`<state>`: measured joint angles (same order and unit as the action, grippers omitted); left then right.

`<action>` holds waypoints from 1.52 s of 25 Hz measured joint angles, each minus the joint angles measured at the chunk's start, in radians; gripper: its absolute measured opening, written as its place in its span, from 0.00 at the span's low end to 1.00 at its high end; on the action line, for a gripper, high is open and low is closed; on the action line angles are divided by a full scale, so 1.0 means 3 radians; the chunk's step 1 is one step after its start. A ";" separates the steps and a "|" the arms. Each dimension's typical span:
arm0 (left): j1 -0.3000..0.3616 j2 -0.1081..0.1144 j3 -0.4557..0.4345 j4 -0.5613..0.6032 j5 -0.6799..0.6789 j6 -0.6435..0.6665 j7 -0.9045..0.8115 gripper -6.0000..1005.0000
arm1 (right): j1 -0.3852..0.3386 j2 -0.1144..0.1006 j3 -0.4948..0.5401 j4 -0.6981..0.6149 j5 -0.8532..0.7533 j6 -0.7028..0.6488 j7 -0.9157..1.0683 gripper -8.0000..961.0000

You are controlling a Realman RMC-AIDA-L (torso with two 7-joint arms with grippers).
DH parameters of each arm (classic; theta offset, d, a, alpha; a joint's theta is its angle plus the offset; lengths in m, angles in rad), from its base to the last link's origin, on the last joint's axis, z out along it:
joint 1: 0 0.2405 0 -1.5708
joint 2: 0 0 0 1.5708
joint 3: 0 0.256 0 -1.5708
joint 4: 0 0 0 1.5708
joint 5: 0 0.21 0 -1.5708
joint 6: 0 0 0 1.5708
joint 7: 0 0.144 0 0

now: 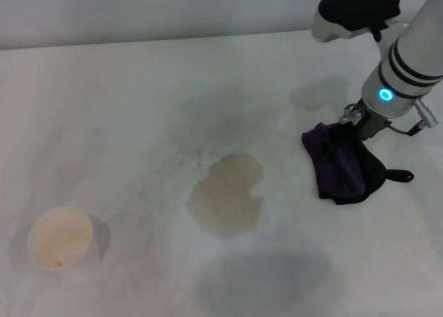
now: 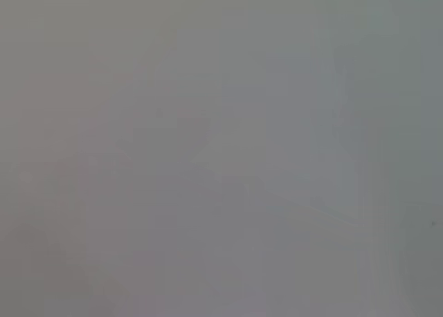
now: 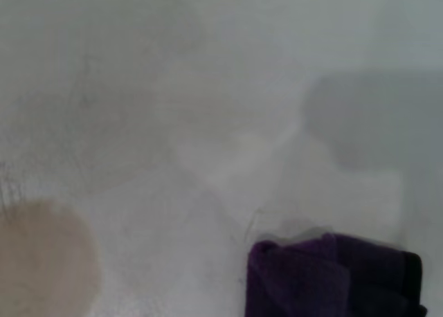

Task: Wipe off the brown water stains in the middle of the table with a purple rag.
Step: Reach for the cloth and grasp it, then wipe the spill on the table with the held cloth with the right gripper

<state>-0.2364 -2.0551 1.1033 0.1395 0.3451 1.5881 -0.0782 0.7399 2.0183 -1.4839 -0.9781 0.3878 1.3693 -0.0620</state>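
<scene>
- A white paper cup (image 1: 60,239) stands upright on the wide white table (image 1: 104,109), far left.
- The pale tan-brown blotchy water stain (image 1: 227,194) lies mid-table.
- The dark purple folded rag (image 1: 340,166) lies right of the stain, apart from it.
- The right hand (image 1: 354,123) sits at the rag's far edge; I cannot tell if its fingers are parted.

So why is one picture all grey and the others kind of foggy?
The left wrist view is just flat grey, nothing recognisable. The right wrist view is soft and hazy: purple rag and brown water stains have fuzzy edges. The head view is clearest, with grey shadows on the table and a glowing ring on the right arm.
</scene>
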 joint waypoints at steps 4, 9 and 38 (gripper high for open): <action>-0.0004 0.0004 -0.0001 0.0000 0.0000 -0.0006 0.0000 0.89 | 0.0085 0.0007 -0.0090 0.0126 0.0001 -0.0033 0.0016 0.67; -0.0005 0.0008 -0.0002 0.0000 -0.0003 -0.0007 0.0000 0.89 | 0.0153 0.0003 -0.0164 0.0246 0.0002 -0.0077 0.0053 0.62; -0.0037 0.0019 -0.0002 0.0006 -0.0006 -0.0084 0.0011 0.89 | 0.0245 0.0031 -0.0515 0.0058 0.0291 -0.0192 0.0020 0.13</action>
<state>-0.2475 -2.0493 1.1028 0.1412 0.3434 1.5628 -0.0748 0.8134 2.0275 -1.6386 -0.9607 0.4752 1.3118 -0.0561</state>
